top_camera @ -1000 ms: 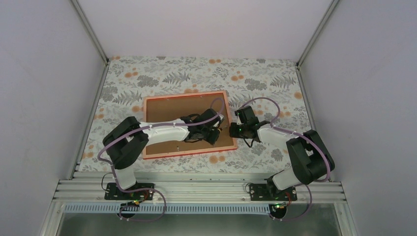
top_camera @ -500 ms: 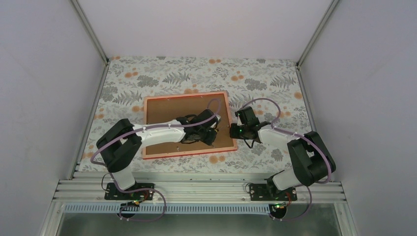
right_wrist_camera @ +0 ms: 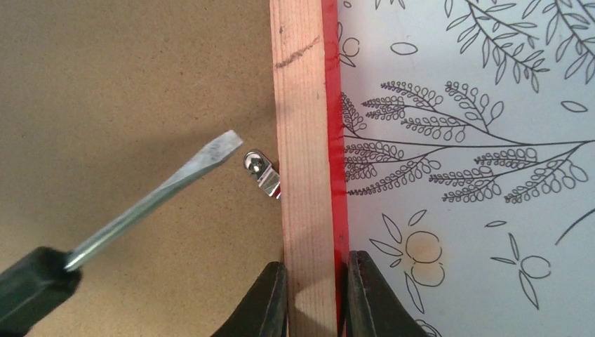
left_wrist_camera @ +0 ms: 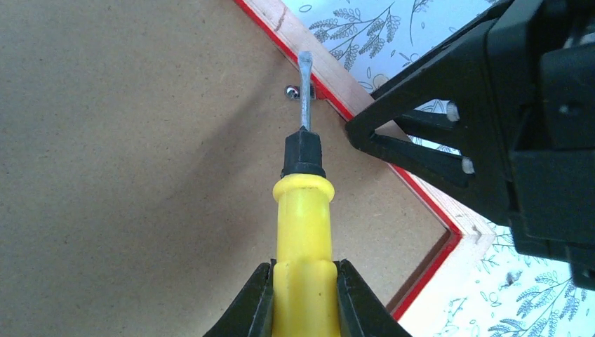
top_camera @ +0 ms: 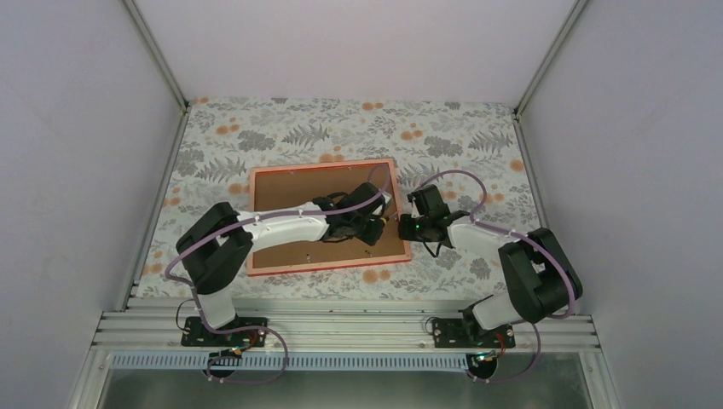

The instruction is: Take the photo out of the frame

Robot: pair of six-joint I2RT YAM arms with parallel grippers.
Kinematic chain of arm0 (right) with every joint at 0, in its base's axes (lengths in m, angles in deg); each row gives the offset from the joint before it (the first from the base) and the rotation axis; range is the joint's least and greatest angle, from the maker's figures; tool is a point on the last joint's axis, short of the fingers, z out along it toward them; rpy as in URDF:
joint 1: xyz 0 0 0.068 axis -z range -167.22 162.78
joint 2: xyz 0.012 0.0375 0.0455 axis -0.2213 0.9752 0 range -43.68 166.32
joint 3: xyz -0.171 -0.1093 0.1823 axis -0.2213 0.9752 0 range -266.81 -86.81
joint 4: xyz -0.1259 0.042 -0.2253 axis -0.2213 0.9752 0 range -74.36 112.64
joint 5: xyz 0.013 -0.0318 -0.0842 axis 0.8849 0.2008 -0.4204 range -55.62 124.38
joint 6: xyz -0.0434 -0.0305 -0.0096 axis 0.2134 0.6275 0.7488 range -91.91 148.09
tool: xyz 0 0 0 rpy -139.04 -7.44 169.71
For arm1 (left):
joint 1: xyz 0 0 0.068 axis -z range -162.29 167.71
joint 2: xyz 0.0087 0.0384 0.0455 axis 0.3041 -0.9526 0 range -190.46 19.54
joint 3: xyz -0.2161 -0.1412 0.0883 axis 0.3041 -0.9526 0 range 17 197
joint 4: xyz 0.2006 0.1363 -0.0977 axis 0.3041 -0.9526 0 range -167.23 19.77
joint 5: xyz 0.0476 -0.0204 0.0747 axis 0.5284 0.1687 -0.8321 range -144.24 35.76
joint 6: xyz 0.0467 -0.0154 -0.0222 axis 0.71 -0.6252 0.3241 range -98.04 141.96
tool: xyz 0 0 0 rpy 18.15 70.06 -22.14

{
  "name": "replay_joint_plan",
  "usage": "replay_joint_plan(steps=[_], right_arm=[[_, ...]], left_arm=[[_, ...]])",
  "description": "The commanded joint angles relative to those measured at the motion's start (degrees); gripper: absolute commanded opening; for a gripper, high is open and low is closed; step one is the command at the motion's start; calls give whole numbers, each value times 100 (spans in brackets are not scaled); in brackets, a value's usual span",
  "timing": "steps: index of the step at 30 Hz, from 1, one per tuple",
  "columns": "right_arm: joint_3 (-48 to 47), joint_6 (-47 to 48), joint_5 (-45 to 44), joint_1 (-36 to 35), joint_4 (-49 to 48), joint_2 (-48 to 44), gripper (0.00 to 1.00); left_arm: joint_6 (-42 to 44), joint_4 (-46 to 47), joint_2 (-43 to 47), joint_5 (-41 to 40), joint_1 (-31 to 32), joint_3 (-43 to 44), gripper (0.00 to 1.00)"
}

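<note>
Step in hand: releasing the backing. The frame [right_wrist_camera: 306, 105] lies face down. The photo is not visible, presumably under the fibreboard backing [left_wrist_camera: 140, 175]. Your left gripper [left_wrist_camera: 303, 293] is clamped on the yellow screwdriver [left_wrist_camera: 302, 217], arm reaching across the backing, blade tip just beside the retaining clip [right_wrist_camera: 261, 172]. Your right gripper [right_wrist_camera: 315, 295] pinches the frame rail near that clip. Next, seat the blade against the clip and swing it clear.

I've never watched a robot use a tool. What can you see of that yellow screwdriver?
The screwdriver has a glossy yellow handle, a black collar and a thin grey metal shaft ending in a flat blade. The left claw is shut on the handle. The blade tip sits beside a metal clip on the frame's brown backing; contact is unclear.
</note>
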Motion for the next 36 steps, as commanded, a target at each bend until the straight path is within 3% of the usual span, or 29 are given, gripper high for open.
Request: replay_joint_plan(steps=[1, 36], right_arm=[[31, -42, -30, -31, 82, -151, 14], [53, -23, -25, -37, 58, -118, 14]], left_arm=[[134, -88, -246, 94, -10, 235, 2], [739, -622, -573, 412, -3, 515, 2]])
